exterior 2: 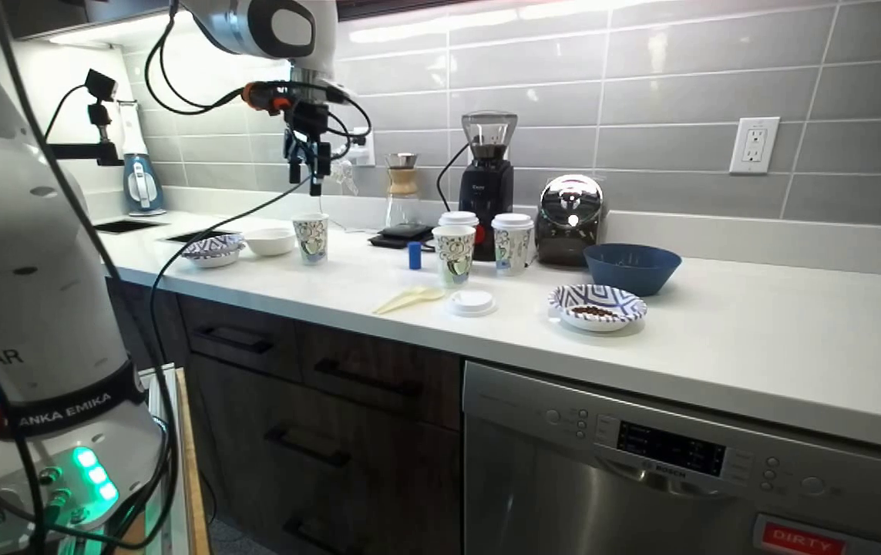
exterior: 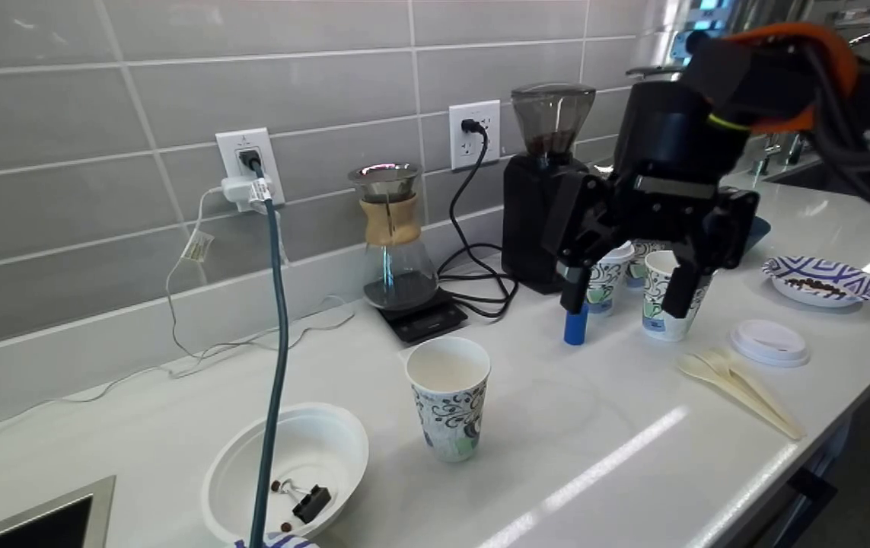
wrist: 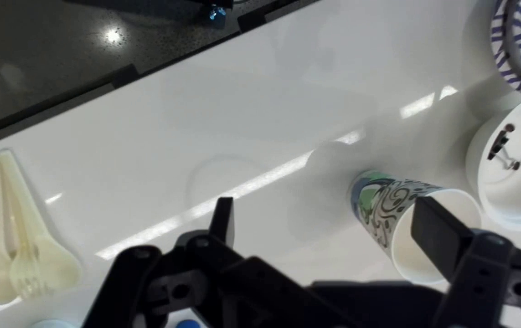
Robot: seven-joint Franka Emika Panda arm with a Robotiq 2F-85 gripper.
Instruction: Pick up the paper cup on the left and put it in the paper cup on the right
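The left paper cup (exterior: 451, 418) stands upright and open-topped, with a leaf-and-swirl print. It also shows in an exterior view (exterior 2: 311, 240) and in the wrist view (wrist: 381, 209). The right paper cup (exterior 2: 454, 260) stands upright without a lid in front of two lidded cups. In an exterior view it is partly behind a finger (exterior: 657, 301). My gripper (wrist: 328, 223) is open and empty, fingers pointing down. In an exterior view it hangs above the left cup, apart from it (exterior 2: 306, 176). In the wrist view one finger overlaps the left cup's mouth.
A white bowl (exterior: 328, 441) with a binder clip stands beside the left cup. A blue block (exterior 2: 415, 255), cutlery (exterior 2: 408, 298), a lid (exterior 2: 472, 302) and lidded cups (exterior 2: 513, 245) are near the right cup. A grinder (exterior 2: 486, 189) and carafe (exterior 2: 402, 185) stand behind. A cable (exterior: 271, 365) crosses the foreground.
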